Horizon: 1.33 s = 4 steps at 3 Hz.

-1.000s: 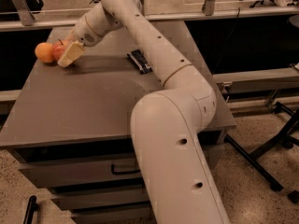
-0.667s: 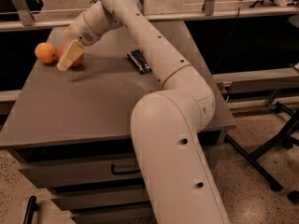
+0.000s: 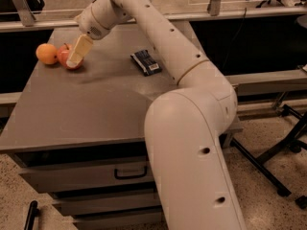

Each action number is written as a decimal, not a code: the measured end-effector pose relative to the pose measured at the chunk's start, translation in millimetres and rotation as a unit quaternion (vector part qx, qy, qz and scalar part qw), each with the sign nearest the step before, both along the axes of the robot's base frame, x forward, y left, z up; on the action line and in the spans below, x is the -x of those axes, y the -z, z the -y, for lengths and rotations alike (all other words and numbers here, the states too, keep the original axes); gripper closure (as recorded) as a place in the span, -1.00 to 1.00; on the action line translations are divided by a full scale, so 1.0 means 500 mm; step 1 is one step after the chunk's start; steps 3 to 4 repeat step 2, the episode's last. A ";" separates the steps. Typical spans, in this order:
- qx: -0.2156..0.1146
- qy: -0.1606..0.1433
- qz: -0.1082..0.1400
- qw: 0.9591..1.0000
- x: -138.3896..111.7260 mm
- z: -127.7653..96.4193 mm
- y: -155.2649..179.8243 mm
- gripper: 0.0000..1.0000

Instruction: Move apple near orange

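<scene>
The orange [image 3: 46, 53] lies at the far left of the grey table [image 3: 96, 104]. The red-pink apple [image 3: 65, 58] rests on the table right beside it, touching or nearly touching its right side. My gripper [image 3: 78, 51] hangs from the long white arm, just over the apple's right half. Its cream near finger [image 3: 79, 49] stands in front of the apple and hides part of it. The gripper looks open and the apple sits on the table, not lifted.
A dark flat packet [image 3: 146, 62] lies on the table to the right of the fruit. The arm's big white links [image 3: 192, 143] fill the front right. Drawers [image 3: 86, 174] are below the tabletop. A black stand's legs [image 3: 278, 152] are on the floor at right.
The gripper has shifted slightly right and up off the apple. More of the apple now shows next to the orange. The orange has not moved.
</scene>
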<state>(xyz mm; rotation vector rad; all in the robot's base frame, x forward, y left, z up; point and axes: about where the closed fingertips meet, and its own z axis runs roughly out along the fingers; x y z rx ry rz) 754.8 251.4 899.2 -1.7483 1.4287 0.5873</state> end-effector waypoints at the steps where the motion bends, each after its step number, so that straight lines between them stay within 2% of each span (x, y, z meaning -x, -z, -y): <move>1: 0.014 0.026 0.025 0.999 -0.014 0.103 -0.037 -1.00; 4: 0.014 0.025 0.025 0.999 -0.014 0.103 -0.037 -1.00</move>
